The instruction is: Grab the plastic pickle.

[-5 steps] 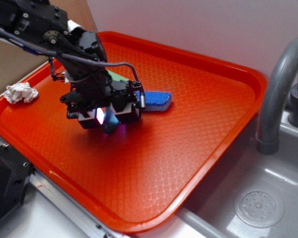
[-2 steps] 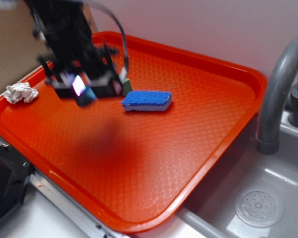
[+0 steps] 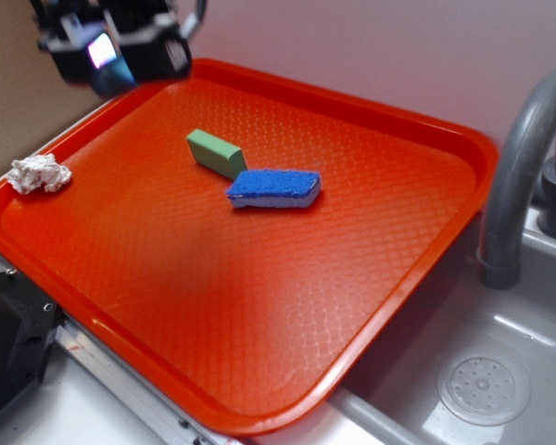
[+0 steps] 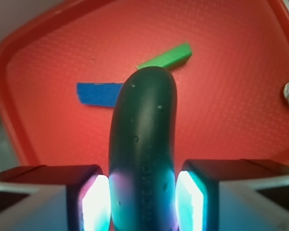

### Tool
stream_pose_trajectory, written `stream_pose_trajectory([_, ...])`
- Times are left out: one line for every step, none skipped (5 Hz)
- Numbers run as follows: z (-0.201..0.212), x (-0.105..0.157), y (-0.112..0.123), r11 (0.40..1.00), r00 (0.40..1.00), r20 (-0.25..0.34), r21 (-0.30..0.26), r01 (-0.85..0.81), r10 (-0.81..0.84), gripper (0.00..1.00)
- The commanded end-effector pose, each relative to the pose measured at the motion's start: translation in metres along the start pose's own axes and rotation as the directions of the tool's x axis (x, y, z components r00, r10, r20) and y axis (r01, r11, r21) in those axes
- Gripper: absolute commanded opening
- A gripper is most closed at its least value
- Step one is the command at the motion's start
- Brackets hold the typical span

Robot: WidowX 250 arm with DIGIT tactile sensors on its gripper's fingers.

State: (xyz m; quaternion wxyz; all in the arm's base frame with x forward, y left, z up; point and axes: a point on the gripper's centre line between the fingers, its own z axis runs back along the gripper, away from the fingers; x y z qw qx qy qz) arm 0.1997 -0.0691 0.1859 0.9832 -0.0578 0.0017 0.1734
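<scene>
The plastic pickle (image 4: pixel 143 144) is a dark teal glossy oblong with small dimples, filling the middle of the wrist view. My gripper (image 4: pixel 142 202) is shut on it, the two glowing pads (image 4: pixel 96 202) pressed against its sides. In the exterior view the gripper (image 3: pixel 111 57) hangs high over the far left corner of the orange tray (image 3: pixel 389 278), with the pickle (image 3: pixel 114 82) poking out below the fingers, well above the tray surface.
A light green block (image 3: pixel 216 152) and a blue sponge (image 3: pixel 274 188) lie together on the tray. A crumpled white paper (image 3: pixel 39 172) rests on the tray's left rim. A grey faucet (image 3: pixel 519 167) and sink (image 3: pixel 482 380) stand to the right.
The gripper has risen from the tray surface near the sponge and moved up and to the far left, carrying the pickle. The green block is now uncovered.
</scene>
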Motion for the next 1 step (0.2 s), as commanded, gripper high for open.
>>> stream_pose_trajectory([0.0392, 0.0133, 0.0067, 0.995, 0.999, 0.02, -0.097, 0.032, -0.03, 0.0])
